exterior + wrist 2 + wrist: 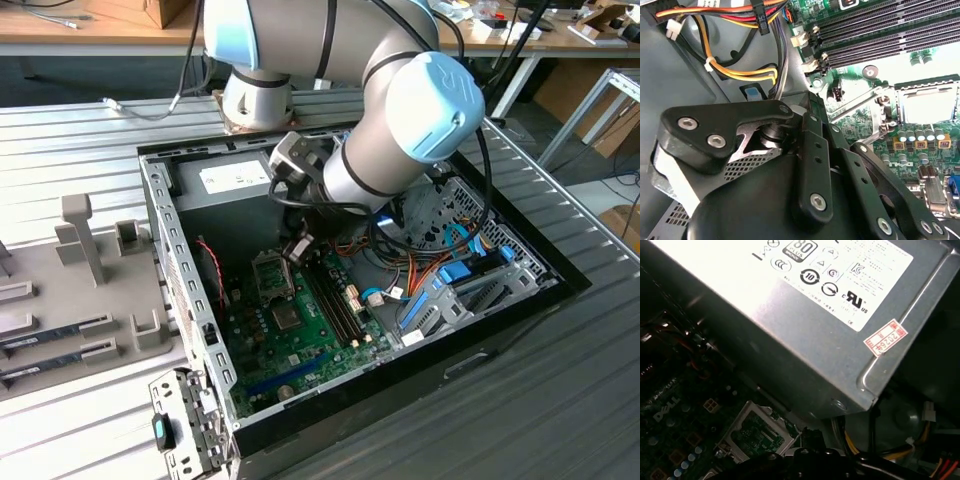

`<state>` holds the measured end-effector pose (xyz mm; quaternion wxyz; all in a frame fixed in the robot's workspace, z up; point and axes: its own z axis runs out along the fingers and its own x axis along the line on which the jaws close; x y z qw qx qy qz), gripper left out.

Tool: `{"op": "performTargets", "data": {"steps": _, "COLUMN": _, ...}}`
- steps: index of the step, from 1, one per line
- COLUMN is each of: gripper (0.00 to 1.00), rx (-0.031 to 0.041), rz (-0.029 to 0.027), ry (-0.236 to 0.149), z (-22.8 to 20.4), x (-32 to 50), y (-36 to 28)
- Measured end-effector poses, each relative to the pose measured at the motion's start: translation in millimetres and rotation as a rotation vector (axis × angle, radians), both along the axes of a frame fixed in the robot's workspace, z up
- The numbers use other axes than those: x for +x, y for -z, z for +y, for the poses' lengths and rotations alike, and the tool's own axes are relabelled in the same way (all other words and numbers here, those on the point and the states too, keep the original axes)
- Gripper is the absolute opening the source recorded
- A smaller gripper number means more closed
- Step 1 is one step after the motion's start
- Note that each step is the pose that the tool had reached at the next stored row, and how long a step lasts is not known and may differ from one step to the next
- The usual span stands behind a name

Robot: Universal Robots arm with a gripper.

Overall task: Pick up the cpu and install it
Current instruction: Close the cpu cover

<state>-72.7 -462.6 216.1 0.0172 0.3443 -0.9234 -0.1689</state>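
We see matt black plastic gripper (805, 165) links, a brushed grey metal power supply (805, 335) casing, and a glossy green motherboard (920, 125).

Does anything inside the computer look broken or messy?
Nothing looks broken or spilled. The computer case lies flat with its side off. In the second wrist view the metal lever beside the chip socket seems swung loose, not latched down. The cables are bunched but tied.

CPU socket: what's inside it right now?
In the second wrist view the CPU socket sits with its metal frame swung open, a pale square surface inside. Whether that is the cpu or bare contacts cannot be told. The gripper hangs to one side of it.
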Motion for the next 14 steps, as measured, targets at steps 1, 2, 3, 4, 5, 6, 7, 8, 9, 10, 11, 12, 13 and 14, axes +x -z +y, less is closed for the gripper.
{"op": "performTargets", "data": {"steps": 1, "gripper": 0.11, "rx": 0.0, "rz": 0.0, "ry": 0.0, "z": 0.0, "x": 0.0, "y": -0.8}}
{"op": "performTargets", "data": {"steps": 2, "gripper": 0.11, "rx": 0.0, "rz": 0.0, "ry": 0.0, "z": 0.0, "x": 0.0, "y": -1.6}}
{"op": "performTargets", "data": {"steps": 3, "gripper": 0.11, "rx": 0.0, "rz": 0.0, "ry": 0.0, "z": 0.0, "x": 0.0, "y": -2.5}}
{"op": "performTargets", "data": {"steps": 4, "gripper": 0.11, "rx": 0.0, "rz": 0.0, "ry": 0.0, "z": 0.0, "x": 0.0, "y": -3.1}}
{"op": "performTargets", "data": {"steps": 5, "gripper": 0.11, "rx": 0.0001, "rz": -0.0001, "ry": 0.0, "z": 0.0, "x": 0.0, "y": -3.9}}
{"op": "performTargets", "data": {"steps": 6, "gripper": 0.11, "rx": 0.0004, "rz": -0.0001, "ry": 0.0, "z": 0.0, "x": 0.0, "y": -4.1}}
{"op": "performTargets", "data": {"steps": 7, "gripper": 0.11, "rx": 0.0011, "rz": 0.0, "ry": 0.0, "z": -0.4, "x": 0.0, "y": -4.1}}
{"op": "performTargets", "data": {"steps": 8, "gripper": 0.11, "rx": 0.0025, "rz": 0.0, "ry": -0.001, "z": -1.5, "x": 0.0, "y": -4.2}}
{"op": "performTargets", "data": {"steps": 9, "gripper": 0.11, "rx": 0.0027, "rz": -0.0001, "ry": -0.001, "z": -1.8, "x": 0.0, "y": -4.2}}
{"op": "performTargets", "data": {"steps": 10, "gripper": 0.11, "rx": 0.0028, "rz": 0.0001, "ry": -0.001, "z": -2.1, "x": 0.0, "y": -4.3}}
{"op": "performTargets", "data": {"steps": 11, "gripper": 0.11, "rx": 0.0029, "rz": 0.0, "ry": -0.001, "z": -2.2, "x": 0.0, "y": -4.3}}
{"op": "performTargets", "data": {"steps": 12, "gripper": 0.11, "rx": 0.003, "rz": 0.0, "ry": -0.002, "z": -2.3, "x": 0.0, "y": -4.5}}
{"op": "performTargets", "data": {"steps": 13, "gripper": 0.11, "rx": 0.003, "rz": 0.0, "ry": -0.002, "z": -2.5, "x": 0.0, "y": -4.7}}
{"op": "performTargets", "data": {"steps": 14, "gripper": 0.11, "rx": 0.0033, "rz": 0.0, "ry": -0.002, "z": -2.7, "x": 0.0, "y": -4.9}}
